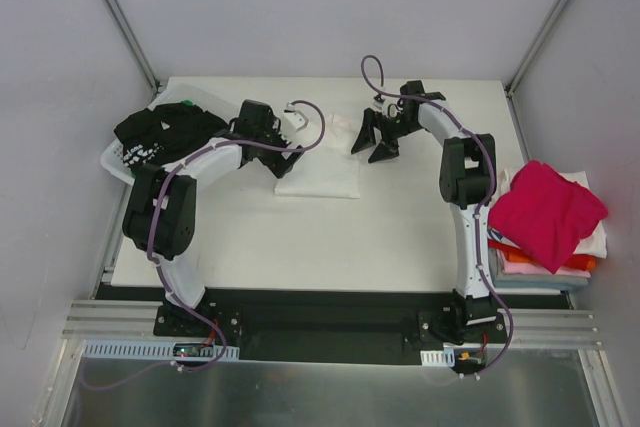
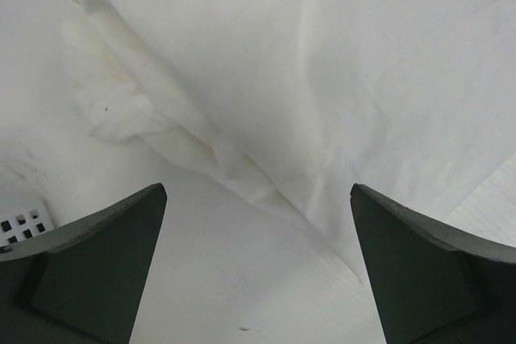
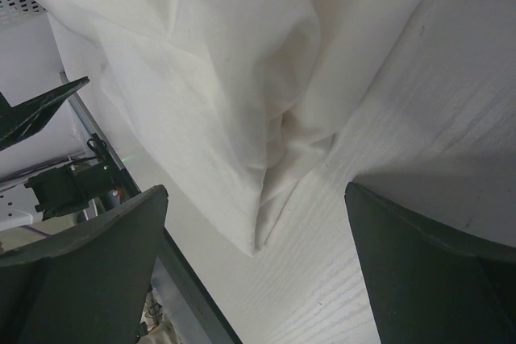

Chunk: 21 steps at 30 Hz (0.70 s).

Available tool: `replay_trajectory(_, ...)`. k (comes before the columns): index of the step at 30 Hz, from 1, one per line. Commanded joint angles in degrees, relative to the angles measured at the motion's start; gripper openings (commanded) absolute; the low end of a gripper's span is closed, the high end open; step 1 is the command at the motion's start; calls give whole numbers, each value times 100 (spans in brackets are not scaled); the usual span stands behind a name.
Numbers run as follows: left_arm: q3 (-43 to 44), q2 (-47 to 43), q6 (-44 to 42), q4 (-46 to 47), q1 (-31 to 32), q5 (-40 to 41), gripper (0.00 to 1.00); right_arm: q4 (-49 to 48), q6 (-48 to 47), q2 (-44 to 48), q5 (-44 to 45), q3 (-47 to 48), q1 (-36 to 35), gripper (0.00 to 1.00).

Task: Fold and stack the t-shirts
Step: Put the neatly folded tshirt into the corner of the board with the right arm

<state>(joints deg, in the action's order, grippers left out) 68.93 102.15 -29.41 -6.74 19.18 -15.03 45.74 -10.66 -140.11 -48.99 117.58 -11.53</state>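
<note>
One white t-shirt (image 1: 320,179) lies partly bunched on the table (image 1: 300,247), midway along its far edge. One black t-shirt (image 1: 165,129) with white print is heaped in the single white basket (image 1: 118,162) at the far left corner. At the right edge there is one stack, with a magenta t-shirt (image 1: 545,209) draped on top, an orange one (image 1: 525,265) showing beneath, and white cloth at its side. How many lie in it cannot be told

There are two arms. The left gripper (image 1: 285,162) sits at the white shirt's left side and the right gripper (image 1: 373,144) at its far right part. Both have their fingers spread wide with nothing between them

The top view alone gives the stack, the black shirt and both arms whole. The left wrist view shows what it cannot: a long diagonal crease in the white t-shirt (image 2: 339,78) ahead of the left gripper (image 2: 258,191), and a perforated corner of the basket (image 2: 20,219) low on the left. The right wrist view shows the white t-shirt (image 3: 201,62) gathered into a hanging fold ahead of the right gripper (image 3: 256,191), with bare grained table (image 3: 419,102) beside it
</note>
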Motion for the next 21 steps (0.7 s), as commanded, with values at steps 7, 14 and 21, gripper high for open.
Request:
replay_trajectory(7, 814, 401, 84, -380, 33, -1002, 99, 67, -112, -33, -181, 72, -77, 97)
replay_trajectory(14, 1184, 701, 339, -872, 86, -581, 99, -20, -77, -60, -163, 19, -95, 97)
replay_trajectory(21, 1018, 807, 199, -1004, 174, 201, 99, -100, -33, -60, -181, -60, -148, 97)
